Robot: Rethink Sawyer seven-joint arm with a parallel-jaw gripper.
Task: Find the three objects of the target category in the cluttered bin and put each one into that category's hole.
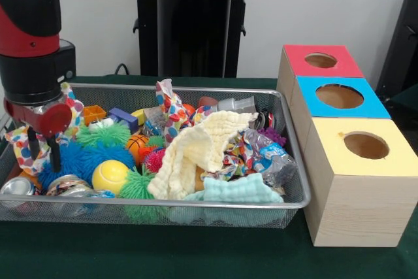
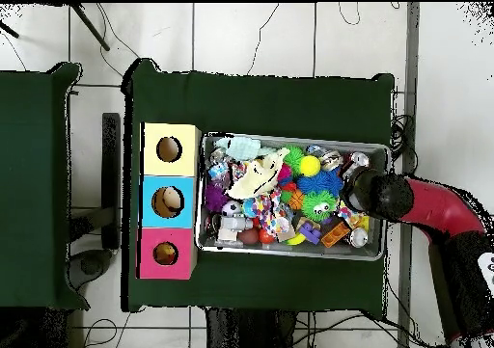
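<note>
The wire mesh bin (image 1: 297, 155) is full of clutter; it also shows in the overhead view (image 2: 289, 254). My gripper (image 1: 44, 156) hangs at the bin's left end, open and empty. Its two black fingers (image 1: 56, 153) reach down just above a blue spiky ball (image 1: 72, 160). In the overhead view the gripper (image 2: 353, 196) is over the bin's right end. No plush toy shows clearly. An orange-brown bit (image 1: 199, 178) peeks from under a pale yellow cloth (image 1: 189, 155). The red-topped hole (image 1: 321, 60) is on the farthest wooden box, also in the overhead view (image 2: 165, 254).
The blue-topped hole (image 1: 339, 96) and the yellow-topped hole (image 1: 366, 145) are nearer on the box row. The bin holds a yellow tennis ball (image 1: 110, 174), green spiky balls (image 1: 104, 134), a small basketball (image 1: 136, 143), a polka-dot cloth (image 1: 171, 109), a mint cloth (image 1: 238, 191), cans (image 1: 16, 186) and crumpled plastic (image 1: 274, 161).
</note>
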